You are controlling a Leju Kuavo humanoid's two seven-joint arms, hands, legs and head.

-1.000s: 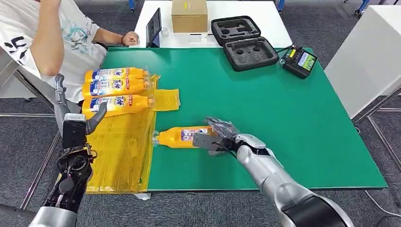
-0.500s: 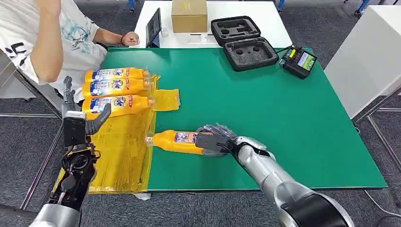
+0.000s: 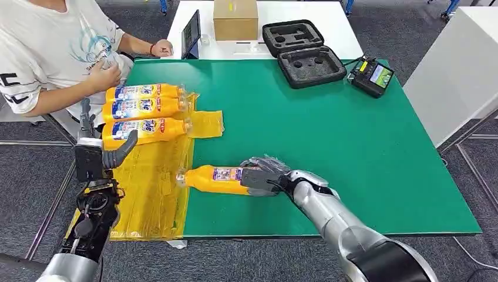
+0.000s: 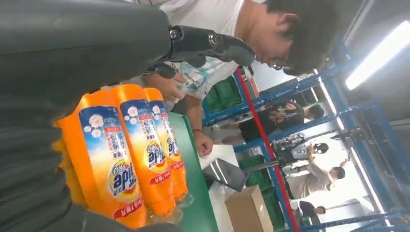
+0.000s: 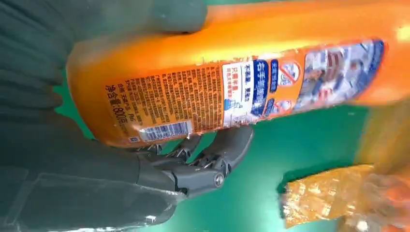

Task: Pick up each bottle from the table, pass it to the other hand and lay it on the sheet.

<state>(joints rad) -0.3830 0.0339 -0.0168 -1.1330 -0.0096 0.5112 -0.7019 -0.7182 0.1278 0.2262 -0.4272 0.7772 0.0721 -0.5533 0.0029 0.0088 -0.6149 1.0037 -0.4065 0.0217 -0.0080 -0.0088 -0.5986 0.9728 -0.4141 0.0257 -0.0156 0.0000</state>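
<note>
The right robot hand (image 3: 261,175) grips an orange bottle (image 3: 214,178) lying across the edge of the yellow sheet (image 3: 154,188). Between it and the left robot hand (image 3: 97,154), which is raised with fingers apart over the sheet's outer edge, bare sheet lies open. The far end of the sheet is taken by three bottles (image 3: 144,110) lying side by side. A person's hand (image 3: 106,73) sits just beyond them. The green worktop (image 3: 352,153) to the right is open. At its far edge stand a black case (image 3: 302,53) and a handheld controller (image 3: 371,75); a tablet (image 3: 191,34) and cardboard box (image 3: 235,19) stand behind.
</note>
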